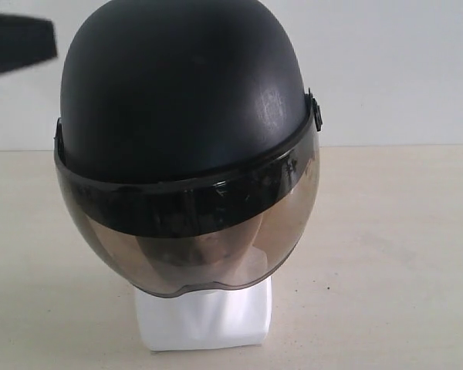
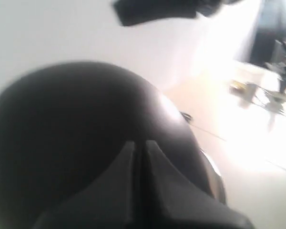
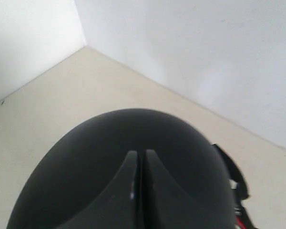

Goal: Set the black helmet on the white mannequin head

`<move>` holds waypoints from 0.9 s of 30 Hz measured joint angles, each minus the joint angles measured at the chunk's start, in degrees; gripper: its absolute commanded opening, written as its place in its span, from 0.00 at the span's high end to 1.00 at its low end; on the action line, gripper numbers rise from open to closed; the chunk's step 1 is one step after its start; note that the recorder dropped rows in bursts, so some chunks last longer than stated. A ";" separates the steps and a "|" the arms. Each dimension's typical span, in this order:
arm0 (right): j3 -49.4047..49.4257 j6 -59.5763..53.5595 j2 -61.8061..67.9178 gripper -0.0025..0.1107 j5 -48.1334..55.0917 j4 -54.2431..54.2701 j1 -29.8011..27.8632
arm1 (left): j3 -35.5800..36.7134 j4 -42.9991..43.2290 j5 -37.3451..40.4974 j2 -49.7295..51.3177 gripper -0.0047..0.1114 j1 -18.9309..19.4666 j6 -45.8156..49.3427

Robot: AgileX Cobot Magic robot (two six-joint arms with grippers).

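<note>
1. 1 beige tabletop (image 1: 401, 254) carries the set-up, with a plain white wall (image 1: 401, 69) behind it.
2. 1 black helmet (image 1: 177, 92) sits on the white mannequin head (image 1: 204, 320). Its rim slopes up toward the right of the exterior view, and the matte dome shows a pale scuffed patch on that side.
3. Smoke-tinted visor (image 1: 193, 239) hangs over the face, whose features show only dimly through it. The exterior view alone shows the visor front and the blocky white neck base below it.
4. Left gripper (image 2: 139, 157): fingers pressed together with nothing between them, the dome filling the view behind. This view shows a blurred dark shape (image 2: 157, 10) beyond the helmet; what it is cannot be told.
5. Right gripper (image 3: 139, 164): fingers likewise closed on nothing, over the dome. Contact with the shell cannot be told.
6. Blurred dark piece (image 1: 19, 42) at the exterior view's upper-left edge, just beside the dome.
7. Side pivot knob (image 1: 317, 113) on the helmet's right edge.
</note>
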 measured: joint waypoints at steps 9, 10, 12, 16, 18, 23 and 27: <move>12.79 13.00 -12.60 0.95 -6.34 -12.53 -10.52 | -0.29 -0.10 27.21 -8.16 0.92 0.08 -6.53; 16.51 14.67 -14.53 0.95 -8.50 -13.88 -11.92 | -0.29 -0.10 29.62 -8.45 0.92 0.08 -6.60; 24.82 17.66 -18.97 0.95 -13.33 -16.58 -14.42 | 0.68 -0.10 33.70 -9.03 0.92 0.08 -6.65; 40.13 21.96 -31.31 0.95 -22.19 -19.97 -16.66 | 4.37 -0.21 38.12 -12.16 0.92 0.08 -5.13; 47.52 23.12 -38.66 0.95 -27.75 -20.46 -16.69 | 6.66 -0.21 40.52 -14.72 0.92 0.08 -4.69; 60.56 22.90 -51.40 0.95 -37.10 -20.78 -16.91 | 12.40 -2.16 44.19 -20.86 0.92 0.08 -4.46; 66.87 22.65 -57.21 0.95 -36.83 -20.93 -17.04 | 18.03 -3.70 43.19 -25.69 0.92 0.08 -4.32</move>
